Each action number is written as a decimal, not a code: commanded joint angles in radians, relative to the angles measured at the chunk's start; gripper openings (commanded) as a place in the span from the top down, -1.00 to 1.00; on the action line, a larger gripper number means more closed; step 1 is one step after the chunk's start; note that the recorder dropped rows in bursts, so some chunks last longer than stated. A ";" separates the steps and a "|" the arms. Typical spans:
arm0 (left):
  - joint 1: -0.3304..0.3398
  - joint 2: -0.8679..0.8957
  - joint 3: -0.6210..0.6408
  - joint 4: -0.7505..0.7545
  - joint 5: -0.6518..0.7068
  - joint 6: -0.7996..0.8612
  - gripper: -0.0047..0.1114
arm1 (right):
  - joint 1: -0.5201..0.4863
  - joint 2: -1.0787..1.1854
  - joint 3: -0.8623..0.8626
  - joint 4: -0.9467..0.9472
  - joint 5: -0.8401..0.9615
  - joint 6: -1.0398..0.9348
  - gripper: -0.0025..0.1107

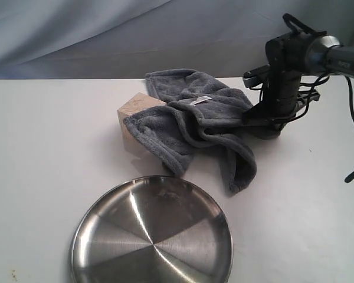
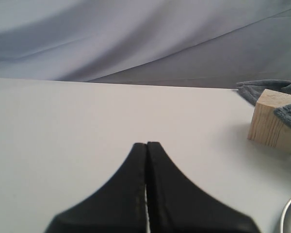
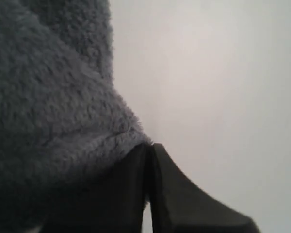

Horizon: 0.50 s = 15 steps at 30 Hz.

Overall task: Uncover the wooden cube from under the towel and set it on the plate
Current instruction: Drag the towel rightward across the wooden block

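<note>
Tabletop (image 1: pixel 41 153) holds the crumpled towel (image 1: pixel 194 115), which drapes over the right side of the cube (image 1: pixel 134 112) and leaves its left corner bare. The plate (image 1: pixel 153 236) sits in front, apart from both. The right gripper (image 1: pixel 264 121) pinches the towel's right edge, jaws closed, well apart from the cube. The left gripper (image 2: pixel 146 144), closed and empty, faces the cube's bare side.

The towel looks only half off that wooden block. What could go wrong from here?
1. The towel lies over one side of the wooden cube, so pulling it away might drag or tip the cube.
2. The right fingers seem to pinch only the towel's edge, so the fluffy cloth could slip out.
3. The plate sits close in front of the towel, and a trailing fold might sweep onto it.
</note>
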 commanded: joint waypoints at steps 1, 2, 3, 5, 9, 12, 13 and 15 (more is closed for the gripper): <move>0.001 -0.003 0.004 -0.008 -0.002 0.003 0.92 | -0.054 0.002 0.001 -0.024 0.076 0.009 0.96; 0.001 -0.003 0.004 -0.008 -0.002 0.003 0.92 | -0.060 0.002 0.001 -0.035 0.085 0.009 0.96; 0.001 -0.003 0.004 -0.008 -0.002 0.003 0.92 | -0.066 0.002 0.001 -0.048 0.093 0.009 0.96; 0.001 -0.003 0.004 -0.008 -0.002 0.003 0.92 | -0.068 0.002 0.001 -0.077 0.104 0.009 0.96; 0.001 -0.003 0.004 -0.008 -0.002 0.003 0.92 | -0.066 0.000 0.001 -0.072 0.086 -0.007 0.96; 0.001 -0.003 0.004 -0.008 -0.002 0.003 0.92 | -0.064 -0.004 0.001 -0.002 0.062 -0.044 0.96; 0.001 -0.003 0.004 -0.008 -0.002 0.003 0.92 | -0.064 -0.005 0.001 0.013 0.064 -0.054 0.95; 0.001 -0.003 0.004 -0.008 -0.002 0.003 0.92 | -0.064 -0.005 -0.003 0.017 0.076 -0.066 0.87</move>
